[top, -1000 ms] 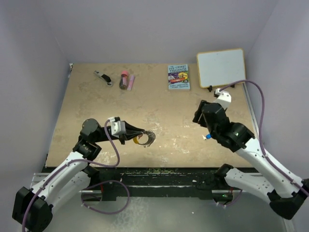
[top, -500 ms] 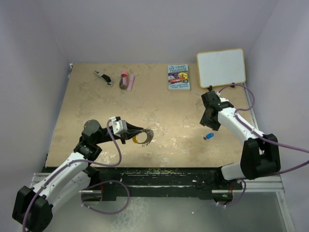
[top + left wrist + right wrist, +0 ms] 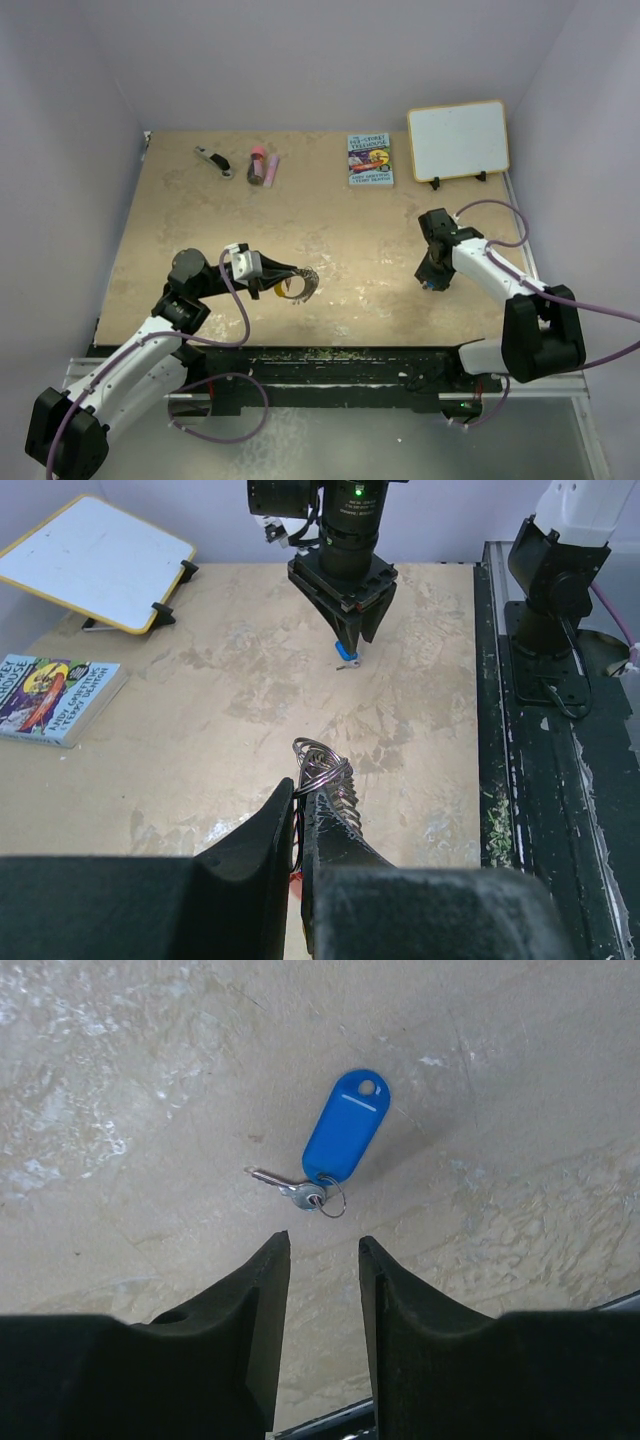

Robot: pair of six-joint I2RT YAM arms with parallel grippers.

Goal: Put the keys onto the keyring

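The blue-tagged key [image 3: 340,1145] lies flat on the counter [image 3: 150,1060], well right of centre. The right claw [image 3: 322,1248] hovers directly over it, fingers narrowly parted and gripping nothing. The keyring [image 3: 320,768] is clamped in the left claw [image 3: 300,805], over the counter's near left.

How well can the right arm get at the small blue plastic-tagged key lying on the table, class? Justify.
Probably yes: the right gripper hangs open close over the blue-tagged key, with only bare tabletop around the key and nothing between them.
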